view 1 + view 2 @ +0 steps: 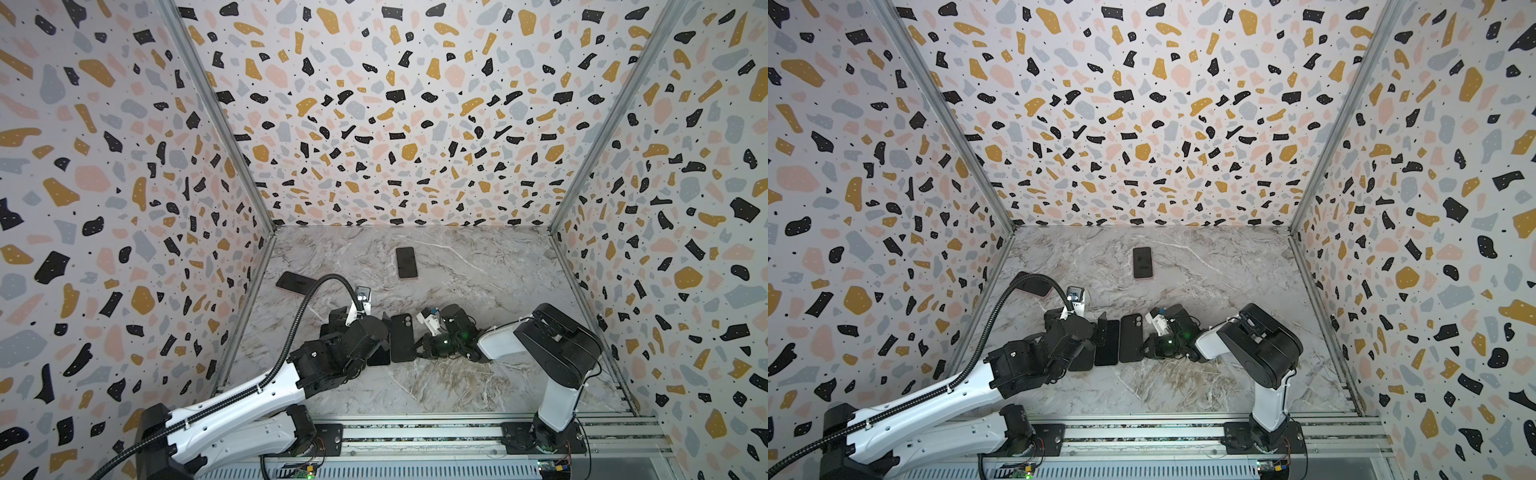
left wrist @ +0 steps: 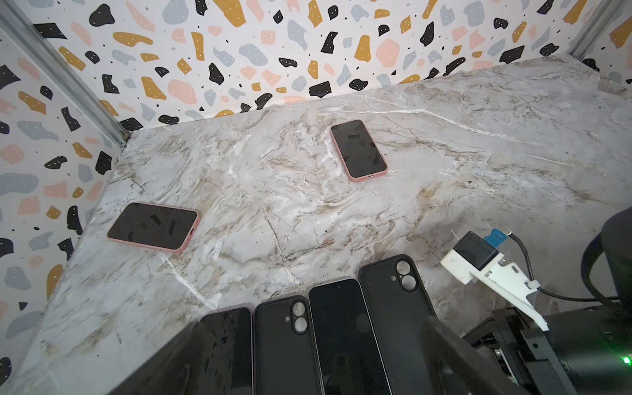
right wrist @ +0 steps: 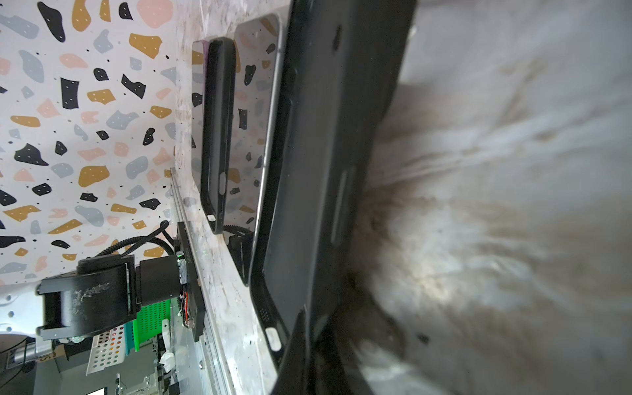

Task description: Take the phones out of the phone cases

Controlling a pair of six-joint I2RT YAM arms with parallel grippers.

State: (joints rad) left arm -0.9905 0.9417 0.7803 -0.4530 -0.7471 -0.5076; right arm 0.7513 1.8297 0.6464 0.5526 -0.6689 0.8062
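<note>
Marble table bears pink-cased phones, black cases, bare phones.

Three walls closed in the space, papered in a terrazzo print of black, ochre, pink and grey flecks on white. Bare aluminium posts joined them at the corners. The tabletop was grey-white marble veined in brown, evenly lit. A slotted metal rail ran along its near edge. Beyond it, a green perforated basket showed.
</note>
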